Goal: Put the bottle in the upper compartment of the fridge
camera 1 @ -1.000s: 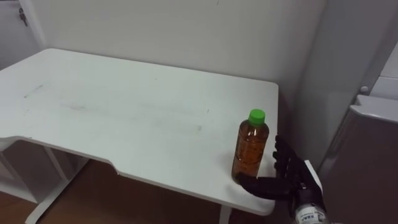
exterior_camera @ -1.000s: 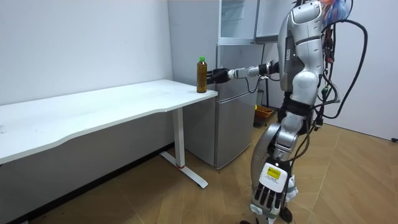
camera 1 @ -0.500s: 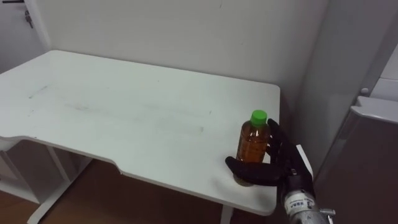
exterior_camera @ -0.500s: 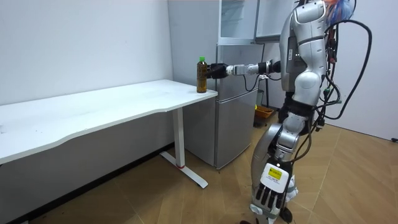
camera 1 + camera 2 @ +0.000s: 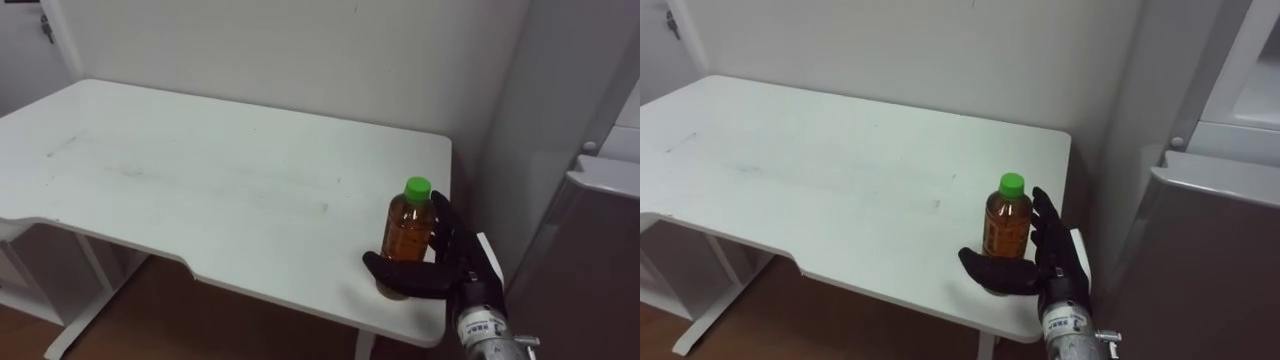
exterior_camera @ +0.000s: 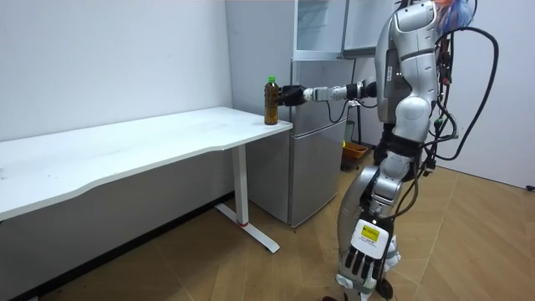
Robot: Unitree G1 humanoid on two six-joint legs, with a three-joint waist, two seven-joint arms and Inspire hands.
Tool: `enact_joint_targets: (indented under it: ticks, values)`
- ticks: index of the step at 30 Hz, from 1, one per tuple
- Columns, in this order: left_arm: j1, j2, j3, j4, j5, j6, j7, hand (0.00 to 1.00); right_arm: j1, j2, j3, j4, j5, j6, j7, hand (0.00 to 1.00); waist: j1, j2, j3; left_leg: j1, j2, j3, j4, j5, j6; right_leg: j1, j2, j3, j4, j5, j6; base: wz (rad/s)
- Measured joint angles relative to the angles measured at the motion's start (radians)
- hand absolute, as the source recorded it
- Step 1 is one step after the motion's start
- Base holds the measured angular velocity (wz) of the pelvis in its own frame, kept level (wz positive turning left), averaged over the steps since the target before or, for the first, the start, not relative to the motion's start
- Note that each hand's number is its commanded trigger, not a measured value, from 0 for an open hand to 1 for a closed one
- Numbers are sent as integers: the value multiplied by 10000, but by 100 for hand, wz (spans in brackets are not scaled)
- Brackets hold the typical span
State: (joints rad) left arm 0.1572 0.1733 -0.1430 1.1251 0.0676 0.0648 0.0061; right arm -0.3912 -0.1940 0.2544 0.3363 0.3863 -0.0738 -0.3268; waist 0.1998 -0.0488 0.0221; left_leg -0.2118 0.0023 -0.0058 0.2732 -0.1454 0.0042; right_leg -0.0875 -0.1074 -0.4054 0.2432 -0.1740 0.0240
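**Right hand bracketing the upright bottle at the tabletop corner**

The amber plastic bottle with a green cap (image 5: 409, 238) stands upright on the white tabletop (image 5: 200, 170), near its right front corner, with its long axis vertical. The right hand (image 5: 458, 272) encloses it from the right. The thumb hooks across the front of the body, and the fingers (image 5: 447, 232) rise behind the body, touching it or nearly so. The hold appears set for a straight vertical lift. The grey fridge (image 5: 590, 240) stands just right of the tabletop. The left hand (image 6: 361, 267) hangs beside the leg, fingers relaxed.
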Motion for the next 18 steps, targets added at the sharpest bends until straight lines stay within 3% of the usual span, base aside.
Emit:
enact_joint_targets:
  ticks: [10, 18]
  values:
    - [104, -12, -217, -7, -342, 44, -199, 0, 0, -53, -10, 549, 235, 2, 241, 0, -25, -31, 34, 144, -100, -71, -41, 17, 31, 182, -137, -193, 46, -64, 56, 4]
    - [115, -11, -190, 35, -343, 301, -194, 0, -28, -65, -97, 1403, 1189, 26, 256, 0, 12, 14, 57, 85, -192, -127, 17, 39, 71, 128, -225, -225, 158, -142, 121, 3]
